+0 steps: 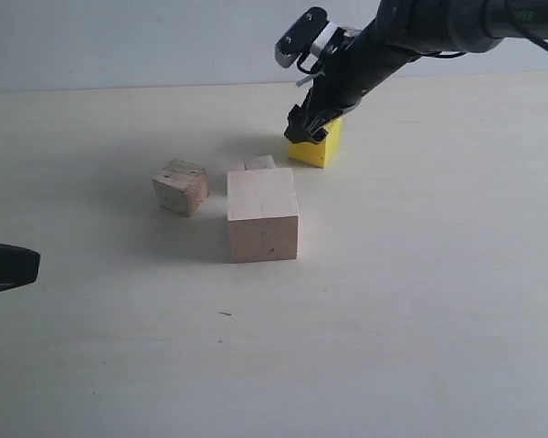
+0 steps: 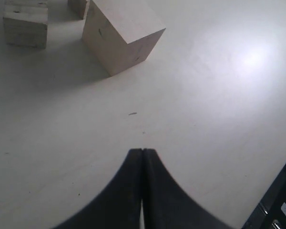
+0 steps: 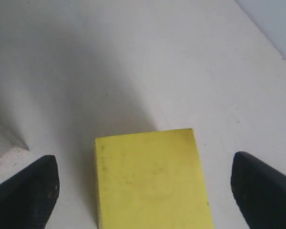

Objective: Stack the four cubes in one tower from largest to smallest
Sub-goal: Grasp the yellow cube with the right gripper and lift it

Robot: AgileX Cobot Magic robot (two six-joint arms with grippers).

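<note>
The largest pale cube point(image 1: 262, 214) point(image 2: 121, 33) stands mid-table. Left of it sits a small brown wooden cube point(image 1: 181, 186) point(image 2: 26, 24). A smaller wooden cube point(image 1: 259, 162) point(image 2: 78, 5) peeks out just behind the pale one. The yellow cube point(image 1: 317, 146) point(image 3: 150, 179) rests on the table behind and to the right. My right gripper point(image 1: 309, 128) point(image 3: 143, 162) is lowered over it, open, one finger on each side with a gap to the cube. My left gripper point(image 1: 9, 267) point(image 2: 142, 152) hovers at the left edge, shut and empty.
The pale tabletop point(image 1: 420, 301) runs back to a light wall. A pale wooden corner point(image 3: 5, 148) shows near one right finger. A dark piece of equipment point(image 2: 276, 200) shows at the corner of the left wrist view.
</note>
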